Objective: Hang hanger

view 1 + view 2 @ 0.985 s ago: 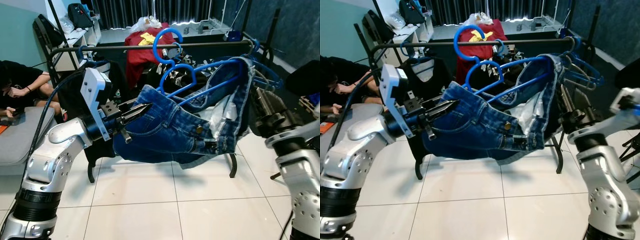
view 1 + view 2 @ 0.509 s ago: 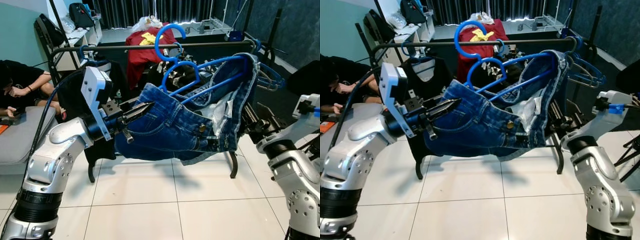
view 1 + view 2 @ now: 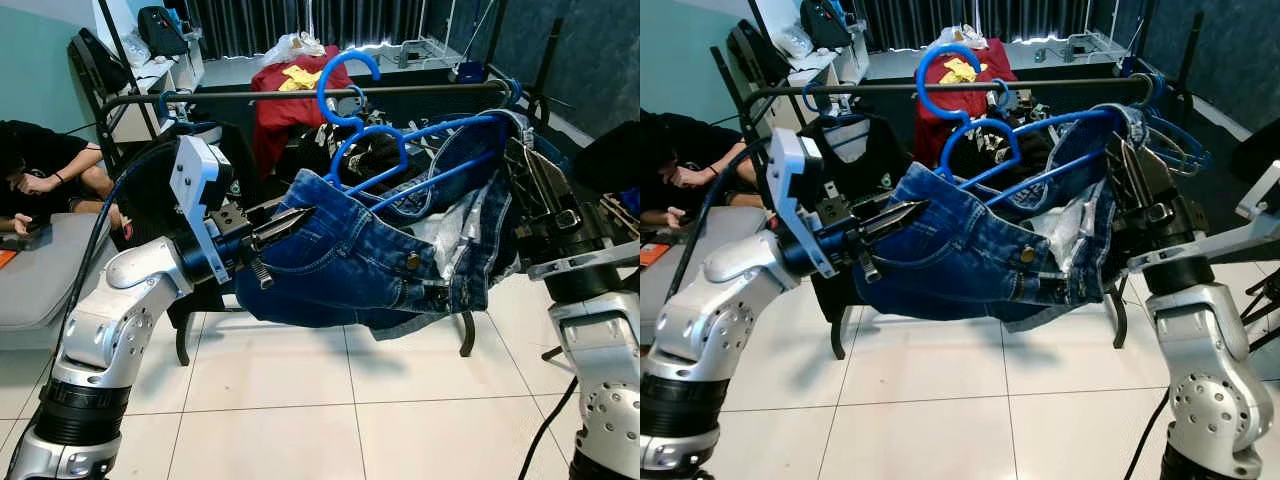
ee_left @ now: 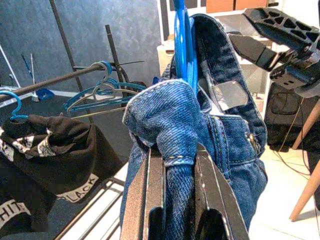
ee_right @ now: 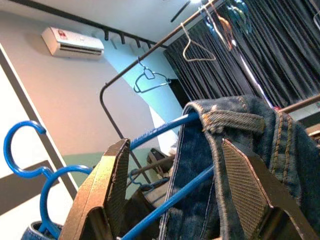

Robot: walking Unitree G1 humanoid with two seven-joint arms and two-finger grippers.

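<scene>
- The black metal clothes rack crosses the back of the scene. A red garment lies heaped behind the middle of its rail, and a bunch of bare blue hangers sits at the right end.
- A pair of dark blue denim jeans is stretched between the two arms, in front of the rail and a little below it — draped on a blue plastic hanger.
- The hanger's hook rises at about rail height, near the middle of the rail. It looks not yet caught over it.
- The left gripper has its black fingers pressed together, pinching a fold of the denim at the jeans' left end.
- The right gripper is at the jeans' right end. Its jaws are spread, with the hanger's shoulder and the waistband lying between them; I cannot tell whether they touch the fingers.
- At the left edge of the floor a person sits low beside a grey cushion, well apart from the arms.
- Step in hand, as I judge it: bringing the open right gripper onto the jeans' waistband at the hanger's right end. The next move calls for closing the right gripper on the waistband and drawing it over the hanger's end — before bringing the hook's opening over a free stretch of rail between the red garment and the bare hangers, then lowering until it seats.
</scene>
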